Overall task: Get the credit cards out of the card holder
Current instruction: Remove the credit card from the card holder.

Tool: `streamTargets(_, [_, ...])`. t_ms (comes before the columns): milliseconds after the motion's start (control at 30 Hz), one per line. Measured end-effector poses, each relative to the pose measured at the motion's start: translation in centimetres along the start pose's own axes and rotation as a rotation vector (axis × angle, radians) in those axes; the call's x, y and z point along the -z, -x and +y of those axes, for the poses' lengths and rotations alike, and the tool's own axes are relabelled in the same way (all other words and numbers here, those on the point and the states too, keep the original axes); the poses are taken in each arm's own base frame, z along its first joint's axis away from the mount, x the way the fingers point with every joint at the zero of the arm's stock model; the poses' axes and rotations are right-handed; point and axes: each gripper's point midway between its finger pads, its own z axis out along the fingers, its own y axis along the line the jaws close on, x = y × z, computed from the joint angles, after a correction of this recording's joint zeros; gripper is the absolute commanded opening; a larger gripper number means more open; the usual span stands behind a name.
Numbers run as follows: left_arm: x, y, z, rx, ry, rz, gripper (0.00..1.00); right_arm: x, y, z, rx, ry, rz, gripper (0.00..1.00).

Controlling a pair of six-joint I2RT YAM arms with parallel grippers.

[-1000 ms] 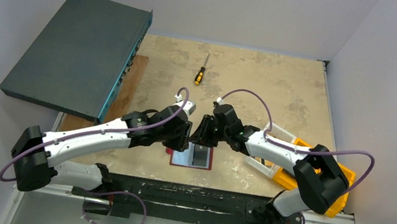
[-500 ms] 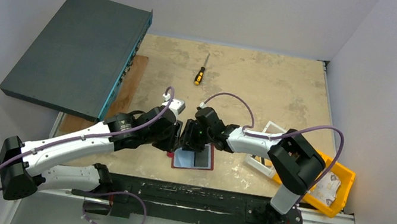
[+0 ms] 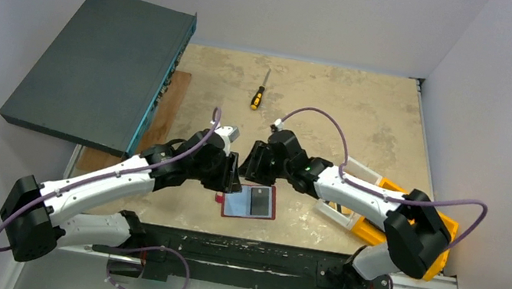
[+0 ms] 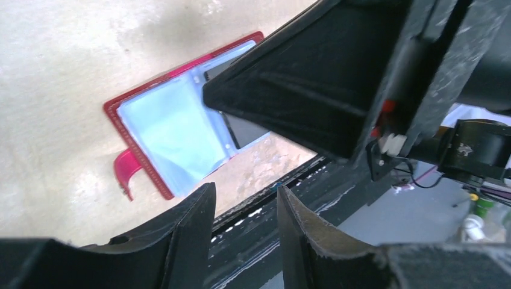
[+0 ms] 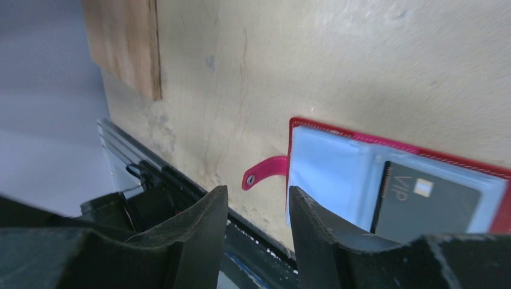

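Presently poised by opened card holder (image 3: 250,202), left gripper (image 4: 244,192) and right gripper (image 5: 257,195) parted, empty; next: pin holder, pinch sleeved credit card (image 5: 425,201) out.

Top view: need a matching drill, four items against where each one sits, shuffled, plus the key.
Items
1. card holder
2. screwdriver
3. orange bin
4. dark grey box

Places
A. far centre
B. right side
C. near centre, lying open
D. far left

Pairs: 1-C, 2-A, 3-B, 4-D
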Motion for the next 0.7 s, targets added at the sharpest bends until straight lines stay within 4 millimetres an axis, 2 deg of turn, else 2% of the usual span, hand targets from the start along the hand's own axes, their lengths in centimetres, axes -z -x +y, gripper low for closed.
streamTargets(133, [-1.5, 0.0, -0.6, 0.054, -0.050, 0.035, 0.39, 1.4, 1.3, -3.4, -0.023, -0.077, -0.059, 0.36])
streamTargets(167, [-2.0, 0.0, -0.8, 0.065, -0.063, 0.042, 0.38, 1.7, 1.2, -4.6, -0.026, -0.114, -0.066, 0.34])
streamTargets(300, [-4.2, -0.5, -0.8, 0.122, -0.093, 0.079, 0.36, 2.6, 0.2, -7.6, 0.002, -0.211, -0.057, 0.23])
streamTargets(500, [-7.6, -2.3, 0.6, 0.204, -0.091, 0.146, 0.36, 3.1, -0.4, -9.1, 0.059, -0.271, -0.049, 0.16])
streamTargets(700, [-9.3, -2.8, 1.0, 0.243, -0.110, 0.160, 0.35, 3.2, -0.9, -9.8, 0.107, -0.302, -0.033, 0.13])
